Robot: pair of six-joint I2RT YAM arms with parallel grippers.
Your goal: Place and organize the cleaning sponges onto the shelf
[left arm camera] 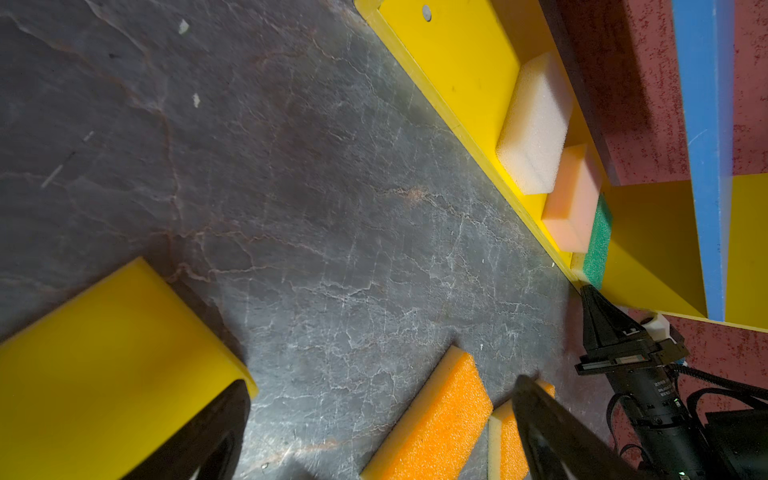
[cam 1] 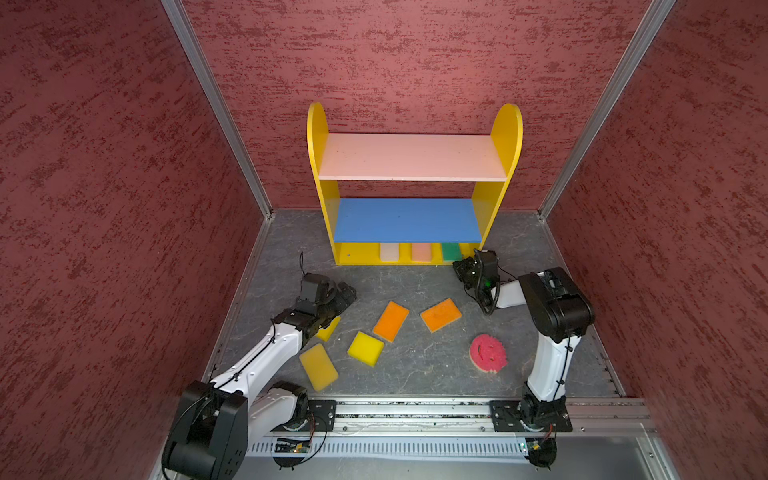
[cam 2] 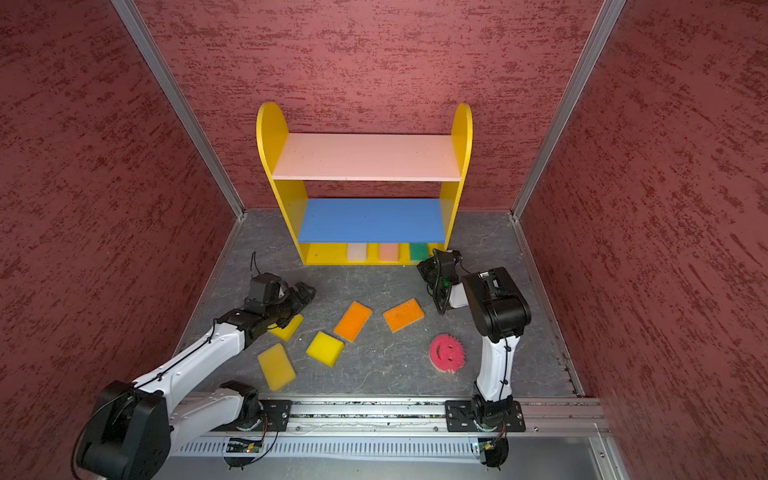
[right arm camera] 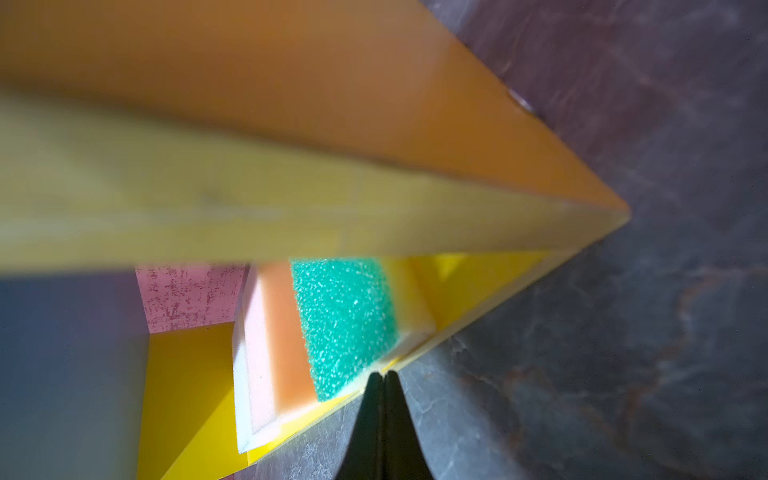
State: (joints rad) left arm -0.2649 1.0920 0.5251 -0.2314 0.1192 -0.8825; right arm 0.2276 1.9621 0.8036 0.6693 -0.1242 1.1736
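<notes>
With your right gripper shut and empty, tips right at the green sponge just ahead on the bottom board of the shelf, a hard shove could skew it into the peach sponge alongside, while your left gripper gapes open beside a yellow sponge.

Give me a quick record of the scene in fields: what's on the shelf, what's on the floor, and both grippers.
shelf bottom board: cream sponge, peach sponge, green sponge in a row
upper boards: bare
floor: three yellow sponges, two orange sponges, pink smiley sponge
left gripper: open, above one yellow sponge
right gripper: shut, empty, tip at bottom board's front edge beside green sponge
</notes>
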